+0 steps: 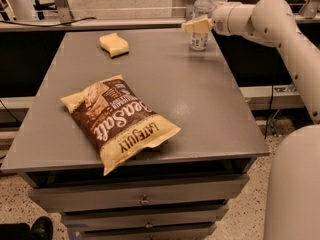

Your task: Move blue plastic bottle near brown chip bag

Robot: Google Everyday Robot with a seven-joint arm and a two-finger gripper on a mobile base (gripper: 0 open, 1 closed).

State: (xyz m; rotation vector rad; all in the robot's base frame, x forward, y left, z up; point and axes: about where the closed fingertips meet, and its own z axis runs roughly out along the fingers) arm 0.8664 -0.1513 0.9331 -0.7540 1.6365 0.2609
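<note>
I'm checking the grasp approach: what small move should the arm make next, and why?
Probably ease the claw onto the blue plastic bottle and take hold of it. The bottle stands upright at the far edge of the table with the claw at its middle, while the brown chip bag lies at the near left, so carrying must wait for a grip.

We see a grey table point(210, 109) with a yellow sponge point(114, 44) lying flat near its far edge, left of the middle. Below the near edge we count stacked drawers point(100, 199), each with a small knob. A speckled floor point(245, 216) lies beneath, and a dark shoe point(37, 228) shows below the near left corner. The gripper point(192, 26) hangs over the far right corner.
</note>
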